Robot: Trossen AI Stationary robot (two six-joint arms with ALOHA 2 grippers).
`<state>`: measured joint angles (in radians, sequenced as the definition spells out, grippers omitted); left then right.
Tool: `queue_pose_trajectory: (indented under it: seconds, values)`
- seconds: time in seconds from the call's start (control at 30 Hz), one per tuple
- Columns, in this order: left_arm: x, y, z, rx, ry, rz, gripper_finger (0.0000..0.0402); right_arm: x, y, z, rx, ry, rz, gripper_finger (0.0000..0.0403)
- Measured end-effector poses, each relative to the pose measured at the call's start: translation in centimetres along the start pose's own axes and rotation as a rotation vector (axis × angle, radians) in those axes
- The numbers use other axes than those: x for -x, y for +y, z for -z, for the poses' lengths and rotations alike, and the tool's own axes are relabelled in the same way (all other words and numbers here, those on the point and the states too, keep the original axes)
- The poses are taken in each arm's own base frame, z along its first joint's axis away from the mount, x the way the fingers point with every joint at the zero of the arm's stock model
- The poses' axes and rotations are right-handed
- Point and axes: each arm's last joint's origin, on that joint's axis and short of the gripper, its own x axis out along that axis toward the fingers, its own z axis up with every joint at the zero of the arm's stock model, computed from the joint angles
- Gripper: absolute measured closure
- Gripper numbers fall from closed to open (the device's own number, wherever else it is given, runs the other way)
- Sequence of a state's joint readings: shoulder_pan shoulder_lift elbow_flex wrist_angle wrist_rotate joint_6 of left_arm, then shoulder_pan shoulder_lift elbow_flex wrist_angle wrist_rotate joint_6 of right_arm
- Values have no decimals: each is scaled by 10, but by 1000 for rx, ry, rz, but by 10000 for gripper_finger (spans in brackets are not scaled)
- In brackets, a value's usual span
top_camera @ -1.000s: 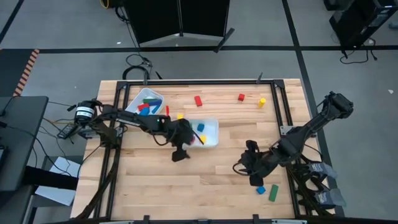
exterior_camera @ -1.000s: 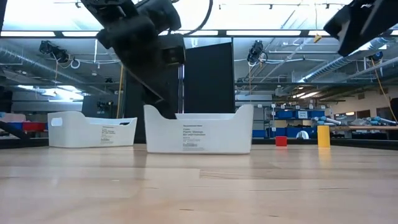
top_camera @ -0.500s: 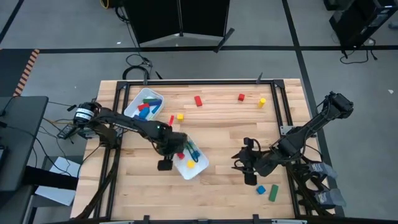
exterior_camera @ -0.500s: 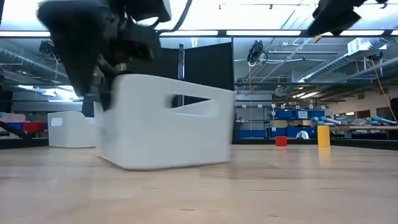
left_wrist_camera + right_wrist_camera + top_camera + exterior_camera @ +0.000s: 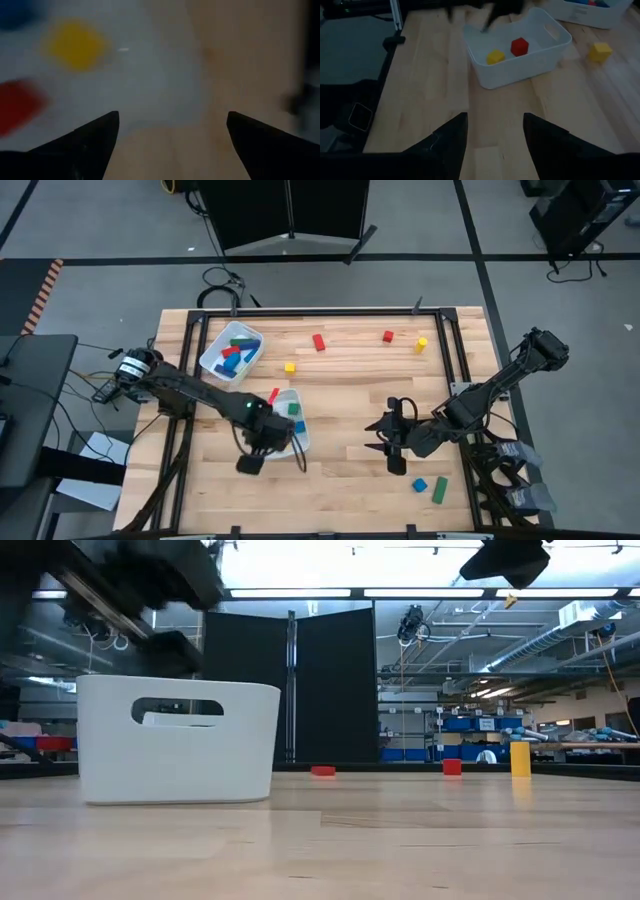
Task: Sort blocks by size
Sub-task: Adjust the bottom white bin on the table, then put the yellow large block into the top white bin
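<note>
A white tray (image 5: pixel 287 423) holding small red, green and blue cubes stands flat on the table near the middle; it also shows in the low view (image 5: pixel 178 740) and the right wrist view (image 5: pixel 517 47). My left gripper (image 5: pixel 272 460) is open at the tray's near-left side; its wrist view (image 5: pixel 172 135) looks onto the tray floor with a yellow cube (image 5: pixel 75 45). My right gripper (image 5: pixel 390 442) is open and empty to the tray's right. A second tray (image 5: pixel 232 352) holds longer bars at the far left. My left gripper is open at the small-cube tray's near rim (image 5: pixel 150 120), its fingers spread on either side of it. I cannot tell whether a finger touches the tray. The tray rests flat on its base.
Loose blocks lie on the table: two red ones (image 5: pixel 319 342) (image 5: pixel 387 336) and a yellow one (image 5: pixel 421 344) at the far side, a yellow cube (image 5: pixel 290 367) near the trays, a blue cube (image 5: pixel 419 484) and a green bar (image 5: pixel 440 489) at the near right.
My left gripper has gone toward the table's near-left, and the small-cube tray has slid with it from the table's middle, turning about. My right gripper has drifted a little toward the table's left edge.
</note>
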<state>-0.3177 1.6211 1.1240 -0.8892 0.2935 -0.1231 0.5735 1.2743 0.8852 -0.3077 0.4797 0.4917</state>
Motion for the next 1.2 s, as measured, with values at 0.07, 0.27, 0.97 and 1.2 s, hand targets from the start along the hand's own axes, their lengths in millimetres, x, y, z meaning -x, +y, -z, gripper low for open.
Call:
queue_pose_trajectory:
  seconds: [0.07, 0.27, 0.97, 1.2]
  values:
    - [-1, -9, -2, -61, -11, 134, 24, 0, 0, 0, 15, 0, 0, 200]
    - [2, -25, -18, -244, -169, 449, 24, -1, -2, -1, 61, -2, 10, 203]
    - [45, 17, -56, -549, -636, 743, 24, -2, -4, -2, 163, -2, 17, 205]
    - [52, 42, -64, -341, -733, 485, 23, -1, -2, -1, 174, -1, 8, 208]
